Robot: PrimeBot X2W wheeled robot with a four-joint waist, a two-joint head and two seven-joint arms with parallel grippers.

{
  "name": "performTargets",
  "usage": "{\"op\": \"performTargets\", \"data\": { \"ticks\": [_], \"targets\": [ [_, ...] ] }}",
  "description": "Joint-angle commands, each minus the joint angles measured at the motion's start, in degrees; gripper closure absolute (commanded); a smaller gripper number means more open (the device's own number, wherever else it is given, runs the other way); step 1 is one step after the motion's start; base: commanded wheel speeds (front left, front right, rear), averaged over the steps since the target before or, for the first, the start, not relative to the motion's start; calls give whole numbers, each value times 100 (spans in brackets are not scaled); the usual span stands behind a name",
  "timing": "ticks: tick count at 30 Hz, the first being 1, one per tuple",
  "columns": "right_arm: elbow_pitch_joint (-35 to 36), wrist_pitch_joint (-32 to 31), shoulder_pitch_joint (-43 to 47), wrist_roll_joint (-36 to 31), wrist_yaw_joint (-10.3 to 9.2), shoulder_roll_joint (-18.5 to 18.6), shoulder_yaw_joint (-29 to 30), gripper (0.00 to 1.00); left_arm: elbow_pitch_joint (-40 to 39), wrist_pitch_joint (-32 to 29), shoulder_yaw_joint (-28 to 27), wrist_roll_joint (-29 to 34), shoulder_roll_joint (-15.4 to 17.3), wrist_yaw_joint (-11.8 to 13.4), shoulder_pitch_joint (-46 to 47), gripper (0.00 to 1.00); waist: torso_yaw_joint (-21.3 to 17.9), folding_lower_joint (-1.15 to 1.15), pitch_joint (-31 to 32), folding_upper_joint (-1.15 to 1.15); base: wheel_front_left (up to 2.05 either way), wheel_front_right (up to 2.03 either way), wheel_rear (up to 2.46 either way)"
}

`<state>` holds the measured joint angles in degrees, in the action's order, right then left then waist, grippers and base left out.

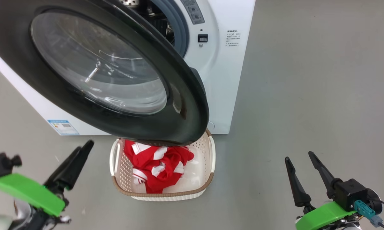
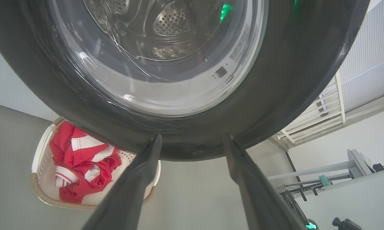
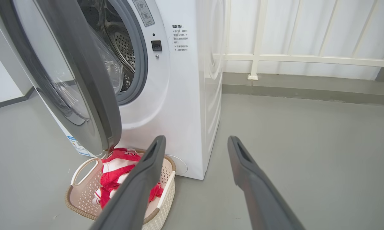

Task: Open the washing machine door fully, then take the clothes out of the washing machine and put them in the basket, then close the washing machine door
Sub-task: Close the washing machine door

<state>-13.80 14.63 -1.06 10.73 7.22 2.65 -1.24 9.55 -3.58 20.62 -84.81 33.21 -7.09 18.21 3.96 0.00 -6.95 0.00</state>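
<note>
At the lower left of the head view, the left gripper [image 1: 85, 145] hangs free of everything. The left wrist view shows its two fingers spread wide with nothing between them, their tips just below the dark rim.

Filling the upper left and centre is the washing machine door [image 1: 96, 67]. It stands partly swung out, with its free edge reaching down over the basket [image 1: 166, 193] at bottom centre. The clothes [image 1: 156, 166] lie heaped in the basket's left half, red with white stripes, soft and limp. From the slice of steel drum seen in the right wrist view I cannot be sure the drum is empty, though no red shows there.

If it is empty, shutting the door is what remains. The door looks rigid and fairly weighty, and it swings on a hinge at its far left side. Its glossy rim would probably slip in a pinch, and the glass bulge is best left alone. A flat push on the rim near the free edge, beside the recess, should swing it most easily.

Behind the door stands the washing machine [image 1: 223, 80], its opening partly exposed. At the lower right, the right gripper [image 1: 298, 156] is also parted and empty, well apart from the machine.
</note>
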Motion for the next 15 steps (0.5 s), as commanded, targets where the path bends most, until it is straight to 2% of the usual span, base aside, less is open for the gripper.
{"op": "performTargets", "data": {
  "ticks": [1,15],
  "targets": [
    [147,37,8,-4,26,23,-110,0,-58,102,-254,-63,230,-40,56,0,-12,0,1,0,0,0,0],
    [176,37,118,-38,26,23,-3,0,656,1726,166,619,59,-40,-812,0,-268,0,24,0,0,0,0]
  ]
}}
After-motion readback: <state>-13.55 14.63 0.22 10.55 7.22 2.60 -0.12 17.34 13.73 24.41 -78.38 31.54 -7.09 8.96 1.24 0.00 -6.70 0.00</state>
